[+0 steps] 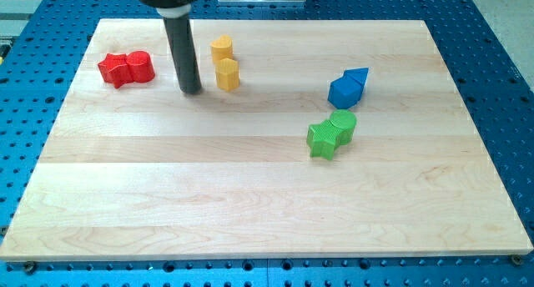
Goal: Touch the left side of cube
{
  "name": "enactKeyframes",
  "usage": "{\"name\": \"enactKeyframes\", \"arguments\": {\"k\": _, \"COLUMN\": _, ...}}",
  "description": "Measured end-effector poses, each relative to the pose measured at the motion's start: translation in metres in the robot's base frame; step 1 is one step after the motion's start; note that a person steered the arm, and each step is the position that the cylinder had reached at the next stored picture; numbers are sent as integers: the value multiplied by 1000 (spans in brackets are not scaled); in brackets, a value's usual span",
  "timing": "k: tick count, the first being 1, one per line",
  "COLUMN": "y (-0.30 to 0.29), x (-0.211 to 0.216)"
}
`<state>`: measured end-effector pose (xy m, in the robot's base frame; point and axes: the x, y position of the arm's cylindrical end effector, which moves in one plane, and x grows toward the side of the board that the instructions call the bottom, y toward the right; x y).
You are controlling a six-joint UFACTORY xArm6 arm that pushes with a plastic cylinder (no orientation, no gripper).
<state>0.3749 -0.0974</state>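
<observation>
My tip (192, 91) rests on the wooden board (250, 195) near the view's top left. It stands between the red blocks and the yellow blocks. A blue cube (342, 93) sits at the view's right with a blue triangular block (359, 77) touching its upper right. The tip is far to the left of the blue cube, with open board between them. The rod is upright and dark.
A red star block (114, 69) and a red cylinder (140, 66) touch at the top left. A yellow heart block (221, 48) and a yellow hexagonal block (228, 73) stand just right of the tip. A green star block (321, 140) and a green cylinder lie below the blue cube.
</observation>
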Motion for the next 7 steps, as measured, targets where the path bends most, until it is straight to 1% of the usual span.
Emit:
{"name": "enactKeyframes", "arguments": {"k": 1, "y": 42, "x": -3}}
{"name": "enactKeyframes", "arguments": {"k": 2, "y": 49, "x": -47}}
{"name": "enactKeyframes", "arguments": {"k": 3, "y": 49, "x": -57}}
{"name": "enactKeyframes", "arguments": {"k": 4, "y": 15, "x": -30}}
{"name": "enactKeyframes", "arguments": {"k": 7, "y": 12, "x": -29}}
